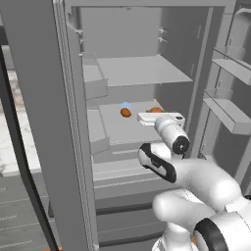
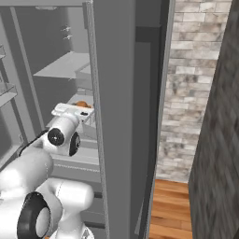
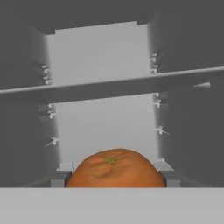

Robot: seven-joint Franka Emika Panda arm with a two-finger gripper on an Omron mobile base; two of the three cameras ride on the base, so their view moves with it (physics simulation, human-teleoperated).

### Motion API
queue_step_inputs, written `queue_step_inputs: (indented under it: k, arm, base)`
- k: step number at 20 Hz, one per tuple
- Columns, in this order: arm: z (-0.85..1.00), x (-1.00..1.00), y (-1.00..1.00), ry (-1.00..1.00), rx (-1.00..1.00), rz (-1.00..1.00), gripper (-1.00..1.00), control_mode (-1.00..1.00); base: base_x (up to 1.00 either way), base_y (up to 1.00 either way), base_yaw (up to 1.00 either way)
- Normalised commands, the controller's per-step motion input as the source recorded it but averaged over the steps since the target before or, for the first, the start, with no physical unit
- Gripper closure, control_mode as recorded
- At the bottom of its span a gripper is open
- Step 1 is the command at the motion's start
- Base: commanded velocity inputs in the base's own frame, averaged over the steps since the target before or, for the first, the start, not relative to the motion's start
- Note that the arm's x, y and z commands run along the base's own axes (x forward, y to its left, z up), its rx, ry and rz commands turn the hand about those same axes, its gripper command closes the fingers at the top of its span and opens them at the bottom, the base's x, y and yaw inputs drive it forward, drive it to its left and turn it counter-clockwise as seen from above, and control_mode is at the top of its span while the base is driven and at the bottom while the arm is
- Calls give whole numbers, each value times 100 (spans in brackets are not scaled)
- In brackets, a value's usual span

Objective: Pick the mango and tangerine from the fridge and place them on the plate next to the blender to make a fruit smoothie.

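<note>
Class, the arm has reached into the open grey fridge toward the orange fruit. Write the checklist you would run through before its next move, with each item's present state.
1. Tall grey fridge door open, shelves reachable: ok.
2. Round orange tangerine with a green stem spot centred close ahead of the hand: ok.
3. Two-finger gripper level with the middle shelf where the fruit lies: ok.
4. Jaws closed on the tangerine: cannot tell from these views.
5. Second small orange-brown fruit lying apart to the left on that shelf, clear of the hand: ok.
6. Shelf above leaves room over the white hand: ok.
</note>
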Motion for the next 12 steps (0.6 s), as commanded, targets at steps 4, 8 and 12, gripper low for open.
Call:
queue_step_inputs:
  k: [4,8,12]
  arm:
    - [100,-100,0,11,0,0,100,-100]
    - [97,-100,0,26,0,0,100,-100]
    - [34,-100,0,42,-11,0,100,-100]
  base:
    - [0,0,0]
    - [0,0,0]
    - [0,0,0]
